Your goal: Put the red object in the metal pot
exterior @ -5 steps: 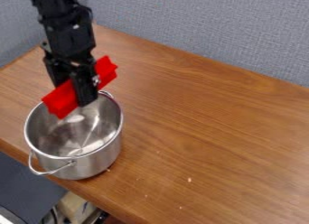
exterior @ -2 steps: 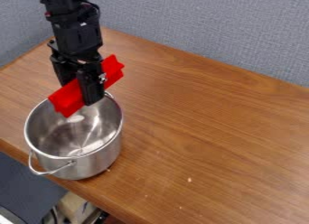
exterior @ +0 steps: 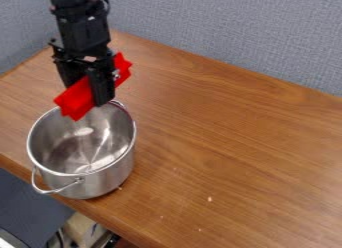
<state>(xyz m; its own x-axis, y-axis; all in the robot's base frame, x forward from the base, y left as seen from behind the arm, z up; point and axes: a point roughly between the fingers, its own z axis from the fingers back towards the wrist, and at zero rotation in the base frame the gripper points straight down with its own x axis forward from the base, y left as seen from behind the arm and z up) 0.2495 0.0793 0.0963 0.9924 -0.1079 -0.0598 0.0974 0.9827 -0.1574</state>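
Pincer (exterior: 91, 89) pointing down, clenched on red object (exterior: 88, 87). Object tilted, held in air above far rim of metal pot (exterior: 83, 149). Pot stands on wooden desk (exterior: 227, 142), near front-left edge.

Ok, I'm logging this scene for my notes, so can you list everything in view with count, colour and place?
block: one, red, held tilted above the pot's far rim.
pot: one, shiny steel, near left of the table, nothing visible inside, wire handle at its near left.
table: one, brown wood, fills most of the view.
wall: grey-blue, behind the table.
arm: one, black, comes down from the top left.
hand: one, black, points down, shut on the block.
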